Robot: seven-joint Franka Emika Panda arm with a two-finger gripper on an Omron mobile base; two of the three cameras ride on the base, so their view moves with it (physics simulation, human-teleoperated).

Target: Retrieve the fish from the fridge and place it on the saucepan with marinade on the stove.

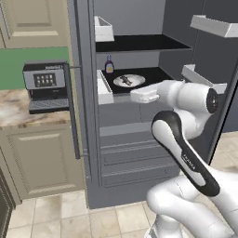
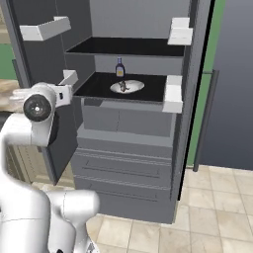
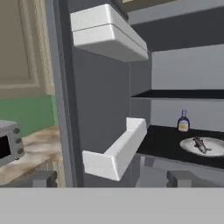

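While standing with both doors swung wide, fridge (image 1: 125, 139) shows 2 black shelves above grey drawers, white bins lining the doors. Done so far, judging from that: fridge opened, contents exposed. Left to do: reach in, grasp, carry to stove, set down on saucepan of marinade.

To the left of the fridge in the left base view, marbled tabletop (image 1: 11, 109) carrying a small grey coffee machine (image 1: 45, 86). Reaching toward the lower shelf (image 1: 153, 74), white arm (image 1: 186, 135), with its hand still well out in front of the fridge, by the open left door.

On that lower shelf, round white plate (image 1: 128, 80), set well back from the front edge. Just behind the plate, a small bottle (image 1: 109, 64) with a yellow label, upright, apart from the plate.

On the plate, fish (image 1: 126, 81), small, grey, lying flat; also seen at the right in the hand view (image 3: 200, 145), well apart from the fingertips.

Pincer (image 3: 111, 178) spread wide, holding nothing, its 2 tips (image 3: 41, 178) low in the hand view, pointed more at the left door bin (image 3: 116, 151) than at the plate. Likely needs swinging right before closing in.
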